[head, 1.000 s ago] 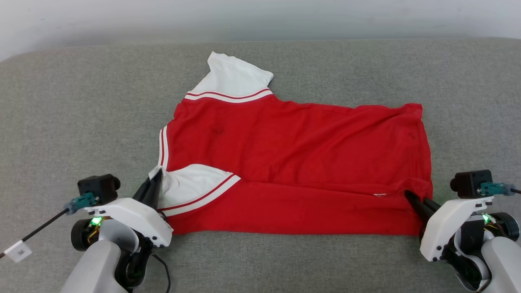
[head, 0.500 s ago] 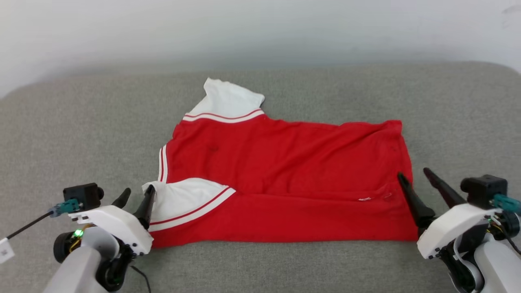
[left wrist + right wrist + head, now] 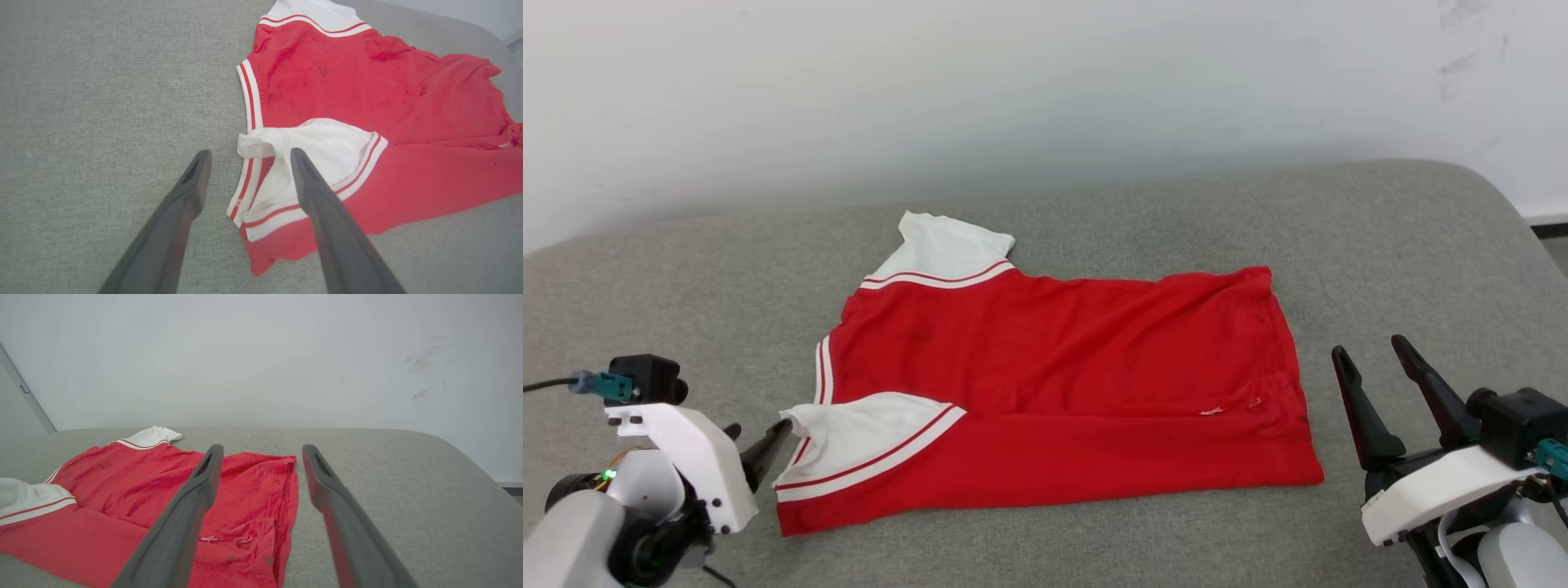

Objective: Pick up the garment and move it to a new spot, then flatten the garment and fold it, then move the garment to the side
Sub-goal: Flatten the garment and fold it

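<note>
Both sets of jaws stand apart, and neither one has any cloth in it. We see the left gripper (image 3: pixel 760 431) low at the near left, its fingers aimed at the white near sleeve (image 3: pixel 866 429). In the left wrist view one finger crosses that sleeve and the other sits over bare grey cushion (image 3: pixel 1405 269); we can't tell whether either one touches. The right gripper (image 3: pixel 1370 351) sits off the garment's hem end (image 3: pixel 1286 367), over the cushion, fingers raised and leaning slightly inward, pointing out toward the wall (image 3: pixel 1013 82).

The garment (image 3: pixel 1062 384) lies spread across the middle of the cushion, collar end toward our left, hem toward our right. Its near long edge is turned over onto the body, carrying the near sleeve with it, and that reads to us as a first lengthwise fold laid down. Each gripper is at the end of that fold it would have carried, which would explain the wide spacing. The far sleeve (image 3: pixel 939 249) sticks out unfolded, so we judge the far side comes next.
</note>
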### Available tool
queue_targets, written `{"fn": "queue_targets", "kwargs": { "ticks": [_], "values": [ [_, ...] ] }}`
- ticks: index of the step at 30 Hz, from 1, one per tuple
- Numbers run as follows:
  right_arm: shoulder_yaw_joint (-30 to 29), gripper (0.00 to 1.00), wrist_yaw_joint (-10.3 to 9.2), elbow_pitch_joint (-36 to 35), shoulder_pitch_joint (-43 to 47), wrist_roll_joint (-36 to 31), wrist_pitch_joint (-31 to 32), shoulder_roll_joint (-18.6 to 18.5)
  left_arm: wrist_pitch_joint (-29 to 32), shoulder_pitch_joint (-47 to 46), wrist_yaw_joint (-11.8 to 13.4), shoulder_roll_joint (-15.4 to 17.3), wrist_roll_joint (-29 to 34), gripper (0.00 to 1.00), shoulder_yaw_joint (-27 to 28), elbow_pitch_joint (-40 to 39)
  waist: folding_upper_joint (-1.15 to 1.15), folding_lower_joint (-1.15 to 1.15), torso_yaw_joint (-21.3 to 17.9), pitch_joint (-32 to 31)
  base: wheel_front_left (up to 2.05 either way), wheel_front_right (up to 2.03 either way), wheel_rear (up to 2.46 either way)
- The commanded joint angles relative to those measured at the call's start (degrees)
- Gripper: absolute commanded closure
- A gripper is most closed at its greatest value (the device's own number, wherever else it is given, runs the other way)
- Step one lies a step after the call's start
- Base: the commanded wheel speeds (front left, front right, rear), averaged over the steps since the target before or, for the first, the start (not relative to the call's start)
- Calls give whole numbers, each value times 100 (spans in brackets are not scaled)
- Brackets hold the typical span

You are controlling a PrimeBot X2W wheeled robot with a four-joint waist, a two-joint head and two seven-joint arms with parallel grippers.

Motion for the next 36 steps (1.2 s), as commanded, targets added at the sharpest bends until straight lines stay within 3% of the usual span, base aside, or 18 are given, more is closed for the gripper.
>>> {"fn": "queue_targets", "kwargs": {
  "ticks": [1, 8, 12, 16, 17, 19, 23, 28, 36],
  "values": [
    [-34, 0, -4, -142, 70, -57, 34, 79, 332, 113, 64, 129, -110, 0, 2, -168, 0, 1, -77, 116, 0, 0, 0],
    [-162, 0, -4, -482, 84, -174, 199, 290, 1777, 385, 677, 561, -647, 0, 70, -772, 0, 1, -284, 538, 0, 0, 0],
    [-124, 0, -4, -549, -48, -178, 160, 358, 2024, 585, 928, 484, -894, 0, 124, -880, 0, 1, -401, 766, 0, 0, 0],
    [-115, 0, -4, -553, -156, -163, 134, 340, 2089, 699, 992, 298, -1031, 2, 89, -774, 0, 1, -455, 930, 0, 0, 0],
    [-113, 0, -4, -552, -167, -155, 135, 318, 2095, 702, 988, 239, -1075, 51, 75, -748, 0, 1, -458, 952, 0, 0, 0],
    [-111, 0, -4, -574, -218, -106, 170, 256, 2099, 718, 949, 117, -1111, 100, 14, -704, 0, 1, -451, 976, 0, 0, 0],
    [-140, 0, -4, -608, -273, -31, 268, 125, 1899, 689, 894, 1, -1059, 100, 15, -678, 0, 1, -410, 963, 0, 0, 0],
    [-183, 0, -4, -559, -291, 366, 923, -186, 1367, 490, 776, 27, -785, 100, 78, -712, 0, 1, -269, 869, 0, 0, 0],
    [-364, 0, -4, -126, -202, 1376, 3784, -907, 675, 225, 677, 57, -278, 100, 40, -1156, 0, 1, 102, 858, 0, 0, 0]
  ]
}}
